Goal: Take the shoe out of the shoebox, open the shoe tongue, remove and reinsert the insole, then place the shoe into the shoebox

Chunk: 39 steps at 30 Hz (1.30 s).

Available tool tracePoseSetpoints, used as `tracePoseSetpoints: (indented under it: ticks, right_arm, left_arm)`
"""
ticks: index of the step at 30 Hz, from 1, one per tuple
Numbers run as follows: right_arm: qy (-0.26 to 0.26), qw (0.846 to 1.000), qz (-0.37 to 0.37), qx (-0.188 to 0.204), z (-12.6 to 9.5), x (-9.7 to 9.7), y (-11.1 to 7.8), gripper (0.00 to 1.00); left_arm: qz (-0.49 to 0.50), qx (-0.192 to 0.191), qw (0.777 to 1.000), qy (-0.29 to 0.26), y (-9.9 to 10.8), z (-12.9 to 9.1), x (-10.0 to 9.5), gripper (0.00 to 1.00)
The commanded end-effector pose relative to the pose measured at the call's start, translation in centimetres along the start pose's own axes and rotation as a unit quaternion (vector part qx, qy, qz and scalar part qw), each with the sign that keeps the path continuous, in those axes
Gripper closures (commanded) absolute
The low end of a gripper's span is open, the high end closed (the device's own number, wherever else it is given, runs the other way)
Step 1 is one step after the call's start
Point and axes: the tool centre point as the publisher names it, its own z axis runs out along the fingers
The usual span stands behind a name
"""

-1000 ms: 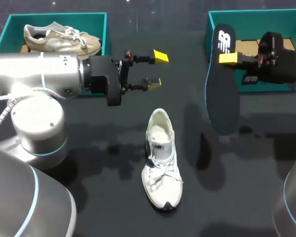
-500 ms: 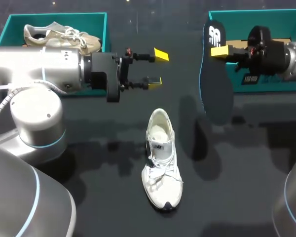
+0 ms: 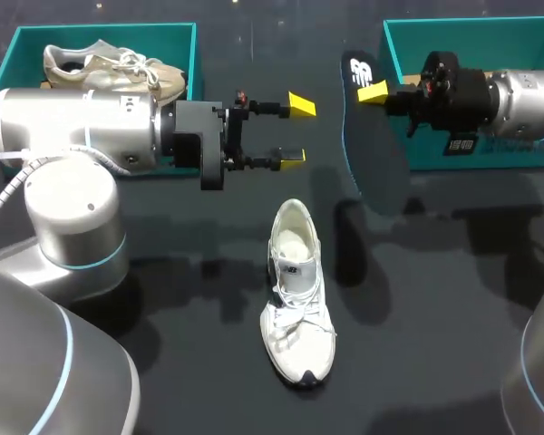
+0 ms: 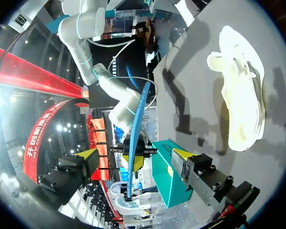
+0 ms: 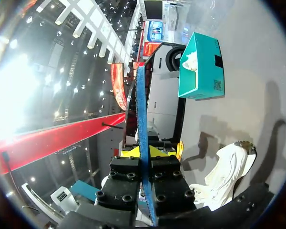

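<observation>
Your right claw (image 3: 370, 91) gripped the flat black blue-edged insole (image 3: 376, 154), held at one o'clock from the white laced sneaker (image 3: 295, 290) lying on the dark counter (image 3: 435, 362); your left claw (image 3: 296, 131) hung released at twelve o'clock.

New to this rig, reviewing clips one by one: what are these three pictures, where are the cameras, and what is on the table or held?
It is a robot with two arms at a dark table. The wide picture looks down from above and behind; each round one comes from a camera on a wrist, looking along the fingers. The left gripper, yellow-tipped, is open and empty. The right gripper is shut on a dark insole near one end; its wrist view shows it edge-on. A white shoe lies on the table between the arms. At the far side stand two teal boxes: the left shoebox holds a beige shoe, the right shoebox is partly under the right arm.
</observation>
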Motion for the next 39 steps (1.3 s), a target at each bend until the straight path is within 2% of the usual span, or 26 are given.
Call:
tracePoseSetpoints:
  ticks: [1,10,16,19,21,22,23,27,34,39]
  right_arm:
    - [0.000,1.000,0.001,0.002,-0.1,-0.1,0.0,1.00]
    - [-0.036,0.995,0.089,-0.001,1.2,-1.6,1.8,1.00]
    - [-0.064,0.994,0.093,0.005,1.5,-2.3,1.9,1.00]
    - [-0.070,0.994,0.084,0.005,1.6,-2.5,1.9,1.00]
    - [-0.070,0.994,0.085,0.004,1.7,-2.6,2.0,1.00]
    - [-0.070,0.994,0.084,0.003,1.8,-2.6,2.0,1.00]
    - [-0.070,0.994,0.084,0.003,1.8,-2.7,2.0,1.00]
    - [-0.069,0.994,0.083,0.004,2.1,-2.9,2.1,1.00]
    - [-0.072,0.994,0.077,0.007,2.6,-3.0,2.3,1.00]
    - [-0.074,0.994,0.075,0.010,2.9,-3.1,2.4,1.00]
  left_arm:
    - [0.001,0.001,1.000,0.001,0.1,0.2,0.0,0.00]
    - [-0.017,0.005,1.000,-0.008,0.2,1.3,0.3,0.00]
    - [-0.028,-0.003,1.000,-0.011,0.8,2.2,0.8,0.00]
    - [-0.033,-0.006,0.999,-0.008,1.1,2.7,1.1,0.13]
    - [-0.034,-0.007,0.999,-0.008,1.2,2.9,1.3,0.18]
    - [-0.035,-0.007,0.999,-0.008,1.2,3.1,1.4,0.30]
    - [-0.035,-0.007,0.999,-0.008,1.3,3.2,1.5,0.35]
    - [-0.032,-0.006,0.999,-0.017,1.4,3.5,1.7,0.29]
    - [-0.026,-0.014,0.999,-0.022,1.8,4.0,1.9,0.49]
    - [-0.024,-0.021,0.999,-0.019,2.0,4.4,2.1,0.56]
